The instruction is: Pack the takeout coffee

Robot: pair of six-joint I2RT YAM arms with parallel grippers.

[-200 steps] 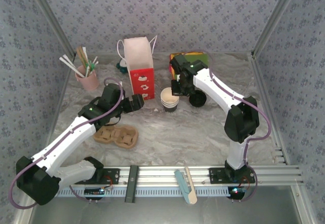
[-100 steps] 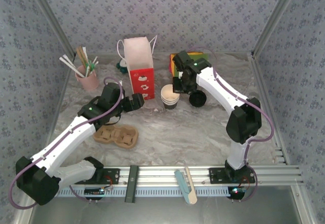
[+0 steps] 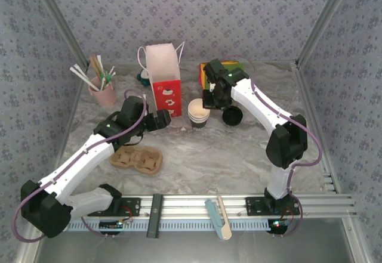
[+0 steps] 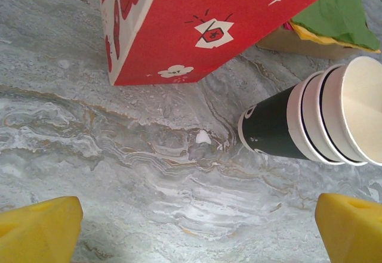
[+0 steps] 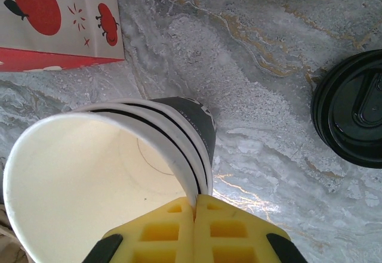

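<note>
Black lid (image 5: 352, 117) cut by right edge, red bag (image 4: 197, 24) top cropped (right wrist), nested cups (image 4: 310, 120) perhaps three

You are looking into a robot test booth in a lab: patterned walls (image 3: 179, 12) close three sides, bare aluminium posts (image 3: 59, 24) frame the corners, an extruded rail (image 3: 197, 203) carries two bolted arms (image 3: 83, 161), and a wrinkled marble-print sheet covers the surface (image 3: 227, 155).
</note>
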